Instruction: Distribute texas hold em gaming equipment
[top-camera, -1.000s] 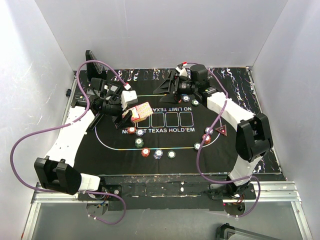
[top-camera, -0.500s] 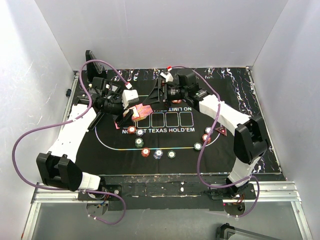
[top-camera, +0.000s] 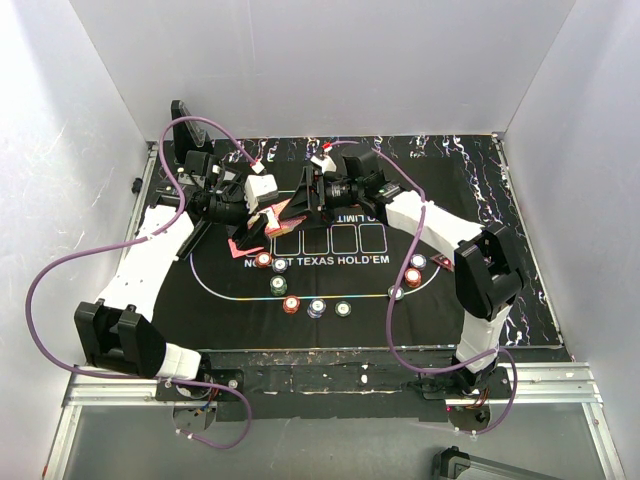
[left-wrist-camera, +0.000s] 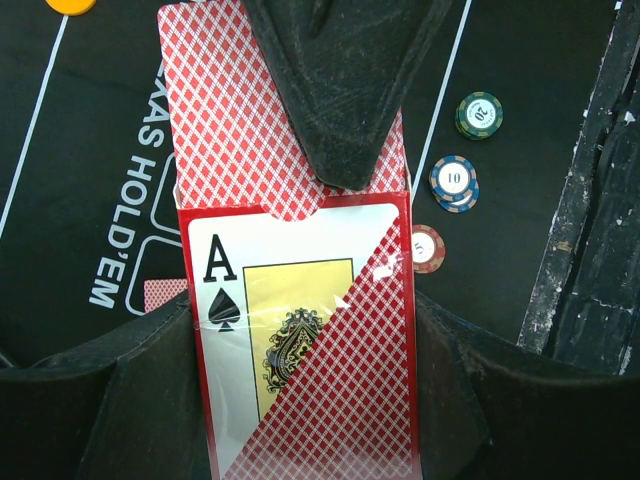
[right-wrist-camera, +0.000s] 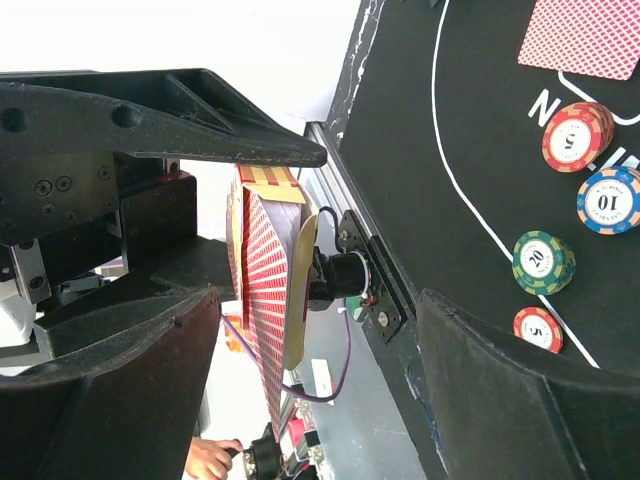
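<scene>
Left gripper (top-camera: 255, 228) clamped on the card pack (top-camera: 283, 213), held above the mat (top-camera: 230, 300). Right gripper (top-camera: 306, 198) spread wide at the card pack's far end. Poker chips (top-camera: 291, 304) lie base-side of both grippers.

Left wrist: card pack (left-wrist-camera: 300, 330) sits between own fingers. Red-backed cards (left-wrist-camera: 230, 110) protrude past the flap, with the right finger (left-wrist-camera: 340, 90) across them; contact unclear. Judged light, slick, bendy, so pinch the exposed flat faces. Left fingers block the card pack's sides.

Right wrist: red-backed cards (right-wrist-camera: 262, 290) edge-on between open jaws. Dealt card (right-wrist-camera: 585, 35) lies beyond.
</scene>
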